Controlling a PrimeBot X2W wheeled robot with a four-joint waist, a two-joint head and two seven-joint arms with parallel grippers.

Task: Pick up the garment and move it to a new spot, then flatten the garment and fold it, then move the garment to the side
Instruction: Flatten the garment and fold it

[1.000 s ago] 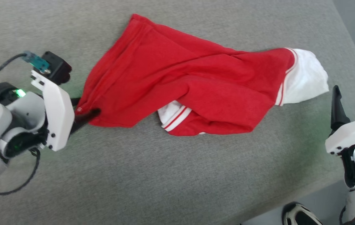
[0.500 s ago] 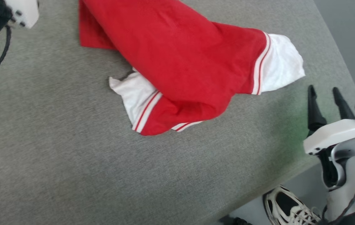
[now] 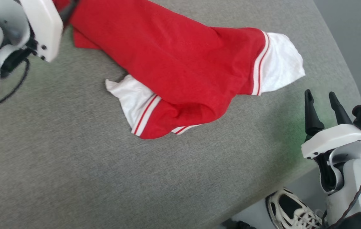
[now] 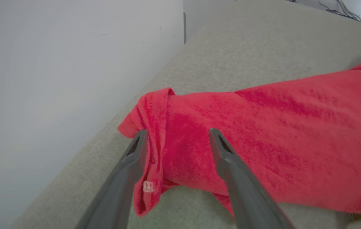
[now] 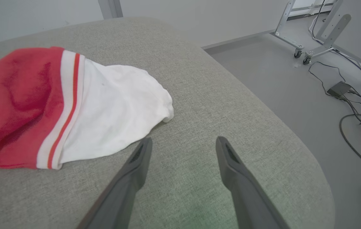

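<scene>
COUNT | garment (image 3: 174,60): 1 | white cuff panels (image 3: 280,63): 2 | grippers: 2, left gripper (image 4: 177,135) and right gripper (image 3: 319,93) | grey cushion (image 3: 72,175): 1 | shoe (image 3: 290,211): 1, off the cushion's near right corner

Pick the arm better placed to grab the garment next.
Left: the left gripper stands open astride a red corner of the garment. The right gripper, also open, is over bare table, short of the white cuff.
</scene>
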